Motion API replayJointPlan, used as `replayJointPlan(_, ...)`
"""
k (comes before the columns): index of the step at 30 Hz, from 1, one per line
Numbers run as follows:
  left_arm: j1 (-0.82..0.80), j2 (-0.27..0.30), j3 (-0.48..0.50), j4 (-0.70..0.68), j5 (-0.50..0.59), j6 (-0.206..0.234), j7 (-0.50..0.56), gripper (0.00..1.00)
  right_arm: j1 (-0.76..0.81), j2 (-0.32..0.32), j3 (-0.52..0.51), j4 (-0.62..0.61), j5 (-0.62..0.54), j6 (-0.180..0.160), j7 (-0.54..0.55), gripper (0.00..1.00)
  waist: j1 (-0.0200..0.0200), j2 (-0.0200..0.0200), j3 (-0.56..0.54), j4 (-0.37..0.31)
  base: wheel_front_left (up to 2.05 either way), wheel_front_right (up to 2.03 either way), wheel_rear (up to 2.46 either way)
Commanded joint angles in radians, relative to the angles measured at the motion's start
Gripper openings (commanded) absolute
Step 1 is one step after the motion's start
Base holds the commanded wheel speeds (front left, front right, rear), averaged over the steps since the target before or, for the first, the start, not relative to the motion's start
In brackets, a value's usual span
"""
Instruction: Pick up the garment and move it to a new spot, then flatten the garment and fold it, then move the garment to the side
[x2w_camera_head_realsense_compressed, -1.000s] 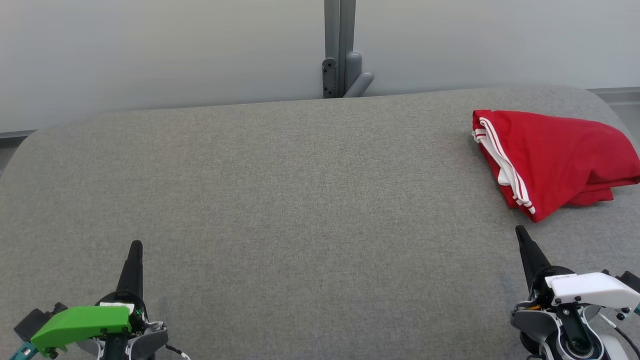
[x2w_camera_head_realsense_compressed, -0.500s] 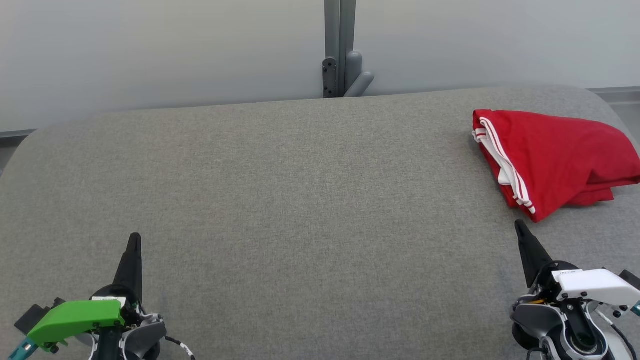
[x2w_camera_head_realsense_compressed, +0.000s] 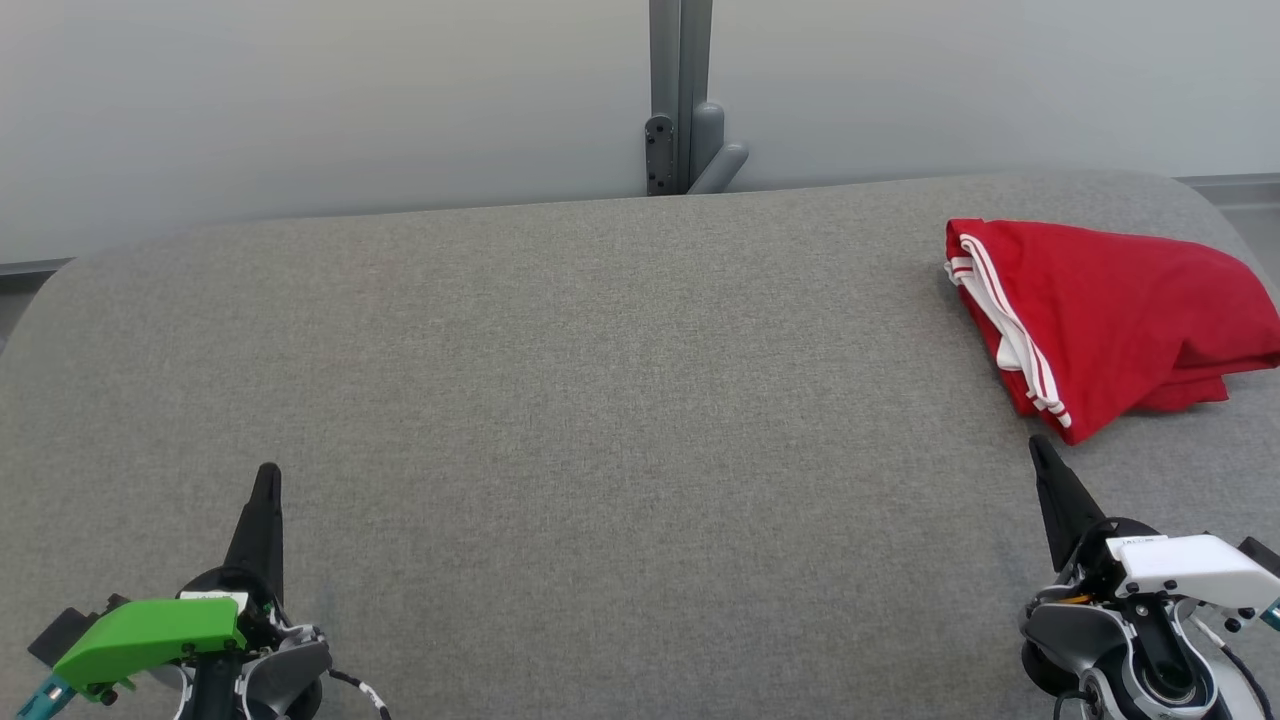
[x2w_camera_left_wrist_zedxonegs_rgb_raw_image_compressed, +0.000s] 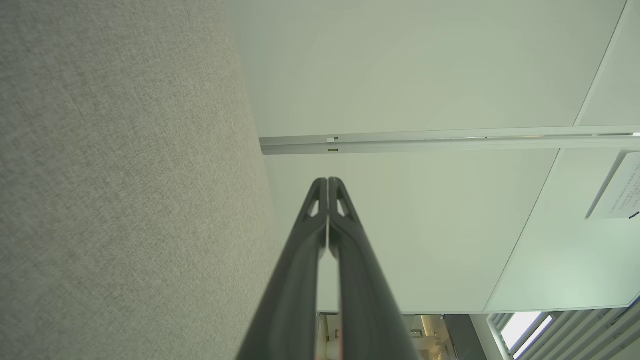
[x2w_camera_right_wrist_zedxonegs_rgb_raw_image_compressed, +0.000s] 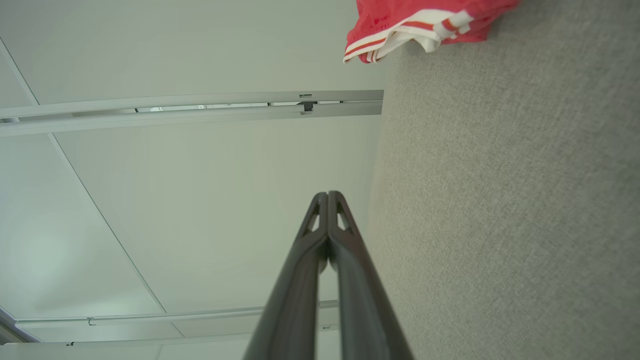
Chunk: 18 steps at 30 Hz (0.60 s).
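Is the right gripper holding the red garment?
No, the right gripper is shut and empty; the red garment lies apart from it.

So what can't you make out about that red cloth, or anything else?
Red garment: head view's right edge cuts off its end; its own folds hide what type it is.
Right wrist view: the top edge cuts off most of it.
Wall notice, left wrist view: print too small to read.

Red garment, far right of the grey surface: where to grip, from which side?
Probably the near corner of the red garment, where the layers stack and the white-striped edge ends. It points at the right gripper, so come from the near side with that arm, low along the grey surface. That gripper is shut; open it first.
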Motion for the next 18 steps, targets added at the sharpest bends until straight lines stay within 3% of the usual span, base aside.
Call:
replayJointPlan(1,-0.015,0.004,0.004,0.001,-0.003,-0.005,0.005,0.00,-0.007,-0.005,-0.003,-0.004,0.007,0.000,0.004,0.00,0.0000,0.0034,0.000,0.000,0.00,0.00,0.00)
replayJointPlan(18,-0.016,0.001,0.006,0.001,0.000,-0.005,0.007,0.00,-0.007,-0.005,-0.002,-0.004,0.007,0.000,0.004,0.00,0.0000,0.0034,0.000,0.000,0.00,0.00,0.00)
